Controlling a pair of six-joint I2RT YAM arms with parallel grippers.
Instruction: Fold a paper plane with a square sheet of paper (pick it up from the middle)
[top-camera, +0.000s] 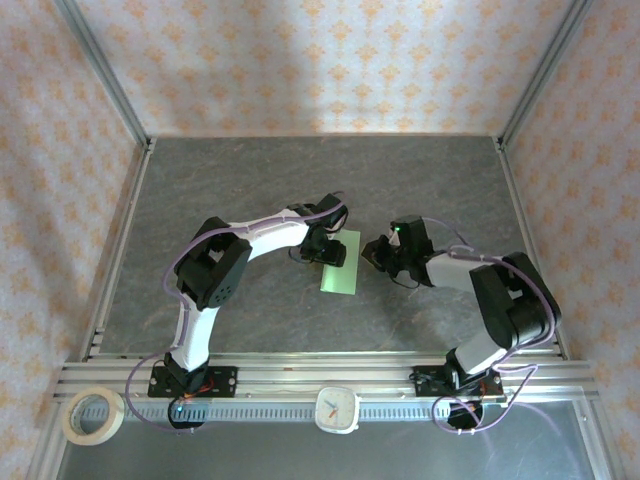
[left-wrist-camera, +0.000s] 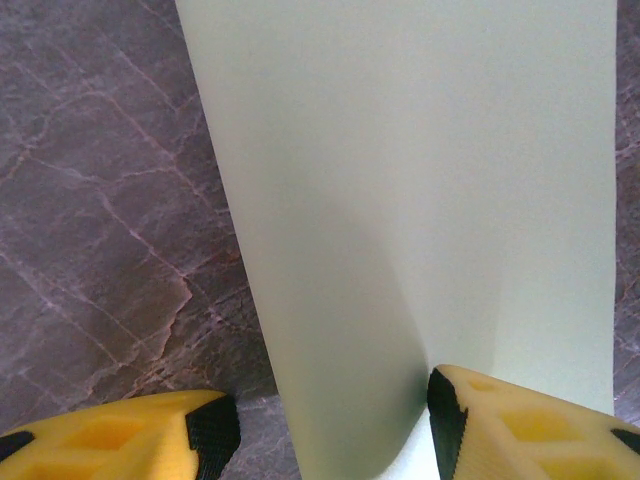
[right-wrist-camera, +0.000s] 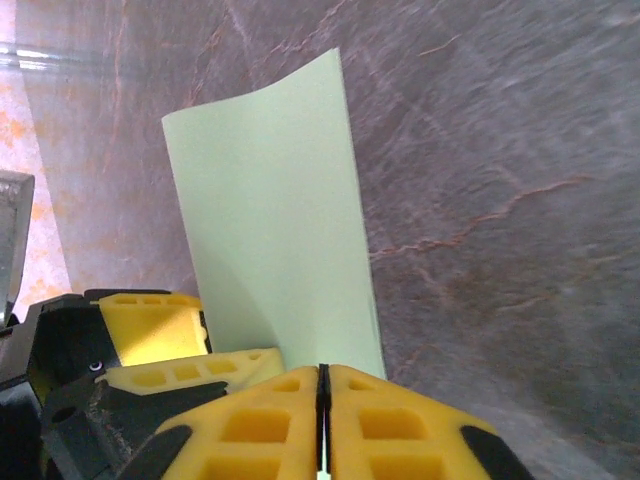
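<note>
Near table (top-camera: 250, 180) middle: right tool (right-wrist-camera: 322, 385) clenched empty just off one edge of the green sheet (right-wrist-camera: 265, 210); left tool (left-wrist-camera: 330, 425) released, fingers spread either side of the bowed sheet.

The sheet of paper (top-camera: 341, 263) is at the middle of the bench (top-camera: 300, 180), with the left gripper (top-camera: 330, 252) straddling its left edge and the right gripper (top-camera: 373, 252) closed and empty just off its right edge. Straight in front of the sheet, on the near rail, sits a small clock (top-camera: 339, 408). A roll of tape (top-camera: 93, 415) lies on that rail, far to the sheet's left.
</note>
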